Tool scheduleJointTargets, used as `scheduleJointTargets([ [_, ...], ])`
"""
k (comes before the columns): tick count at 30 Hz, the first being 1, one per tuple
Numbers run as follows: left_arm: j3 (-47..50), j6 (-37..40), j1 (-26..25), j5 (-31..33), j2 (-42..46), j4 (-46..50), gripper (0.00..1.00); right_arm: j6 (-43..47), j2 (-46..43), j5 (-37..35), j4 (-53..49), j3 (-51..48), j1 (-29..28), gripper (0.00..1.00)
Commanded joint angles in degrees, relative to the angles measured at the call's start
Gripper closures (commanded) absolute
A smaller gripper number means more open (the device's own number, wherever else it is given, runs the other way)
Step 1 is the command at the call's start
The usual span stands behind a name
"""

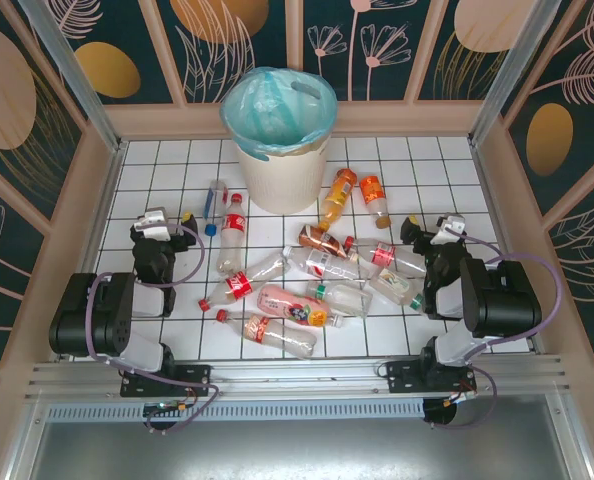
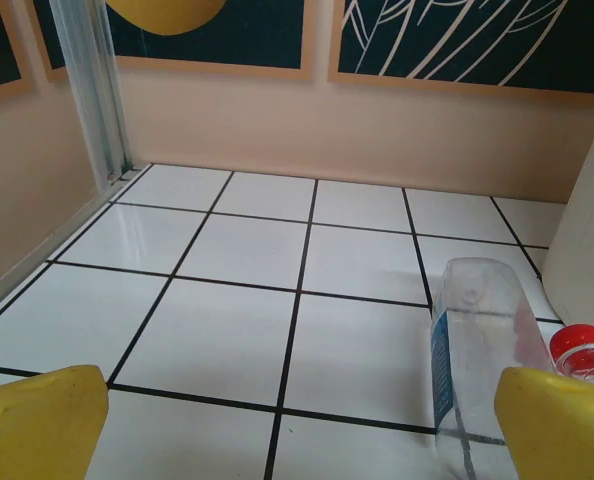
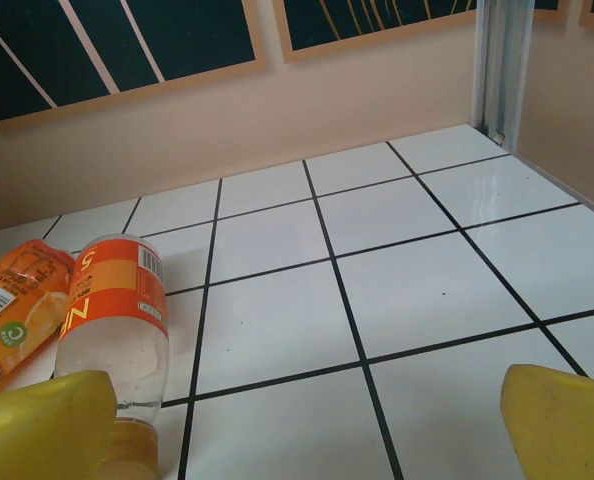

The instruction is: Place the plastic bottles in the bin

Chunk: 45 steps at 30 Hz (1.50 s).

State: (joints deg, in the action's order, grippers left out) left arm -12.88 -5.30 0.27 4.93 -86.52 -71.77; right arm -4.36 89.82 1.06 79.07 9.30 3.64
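The yellow fingers [image 2: 37,425] of the left tool [image 2: 297,430] sit at the bottom corners of its wrist view. They are spread wide, with nothing between them but the white tiles of the tabletop [image 2: 227,330]. Just ahead of its right finger lies a clear bottle [image 2: 472,350] with a blue label. A red cap [image 2: 582,350] shows beside it, and the wall of the bin [image 2: 589,230] rises to the right of both.

The right tool [image 3: 307,430] is likewise wide apart and holds nothing, its fingers [image 3: 567,420] low over the tiles. Ahead of its left finger lies an orange-labelled bottle [image 3: 112,310], with an orange bottle [image 3: 17,310] just beside it further left.

From above, the other plastic bottles [image 1: 307,290] lie scattered on the tiles between the two tools. The bin stands beyond them near the far wall, lined with a teal bag [image 1: 267,110].
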Motion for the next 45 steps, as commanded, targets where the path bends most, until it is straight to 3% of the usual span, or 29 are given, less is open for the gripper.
scheduleJointTargets([
  [1,-1.0,0.8,0.2,-0.6,-0.4,-0.5,0.01,1.1,-0.6,-1.6,0.1,1.2,-0.4,0.01],
  [30,-0.7,0.6,0.2,0.0,-0.2,-0.8,0.02,1.0,-0.8,-3.2,-0.8,1.7,-0.8,0.01],
  [34,0.0,-0.3,0.2,2.6,3.1,0.5,0.05,0.7,-7.0,-5.6,-1.9,-0.5,-1.0,0.02],
  [37,-1.4,-0.6,0.2,4.2,9.8,9.4,0.08,-0.5,-17.0,-10.0,-9.5,-0.7,-1.5,0.04],
  [40,-3.2,-2.4,0.2,7.8,18.0,19.5,0.09,-5.7,-28.3,-12.5,-25.5,3.0,-1.5,0.08],
  [45,-10.4,-8.4,0.2,10.2,31.5,40.5,0.14,-14.6,-37.5,-6.6,-57.2,15.4,-1.8,0.16],
])
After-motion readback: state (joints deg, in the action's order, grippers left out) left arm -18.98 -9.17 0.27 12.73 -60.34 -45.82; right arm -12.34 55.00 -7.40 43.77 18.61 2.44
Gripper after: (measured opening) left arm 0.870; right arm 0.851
